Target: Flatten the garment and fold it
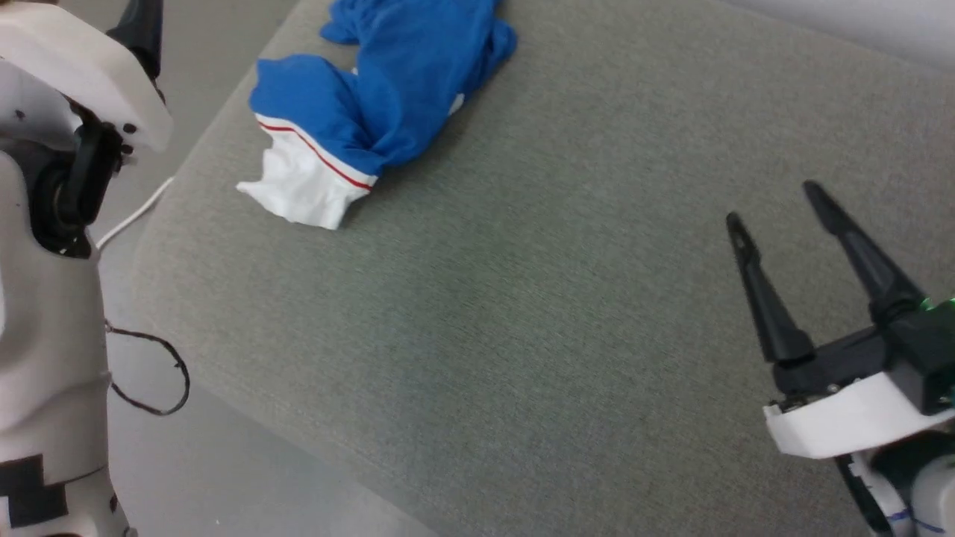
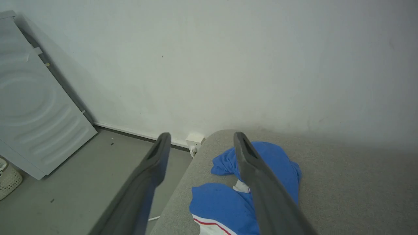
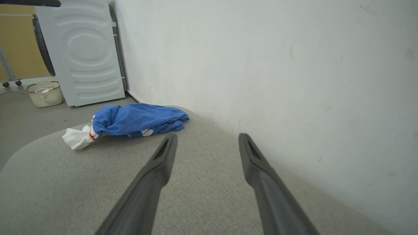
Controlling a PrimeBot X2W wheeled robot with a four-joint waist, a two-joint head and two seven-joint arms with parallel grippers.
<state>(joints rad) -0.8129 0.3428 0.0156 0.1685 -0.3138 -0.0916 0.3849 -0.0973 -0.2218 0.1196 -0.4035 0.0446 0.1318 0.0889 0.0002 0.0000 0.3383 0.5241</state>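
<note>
While the left gripper and right gripper hang spread and empty, best pinch that bunched shirt by its white sleeve.

No legible text — garment lettering hidden.

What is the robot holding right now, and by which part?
Nothing. The left gripper and the right gripper are both open and empty; the crumpled garment lies ungripped on the grey surface.
</note>
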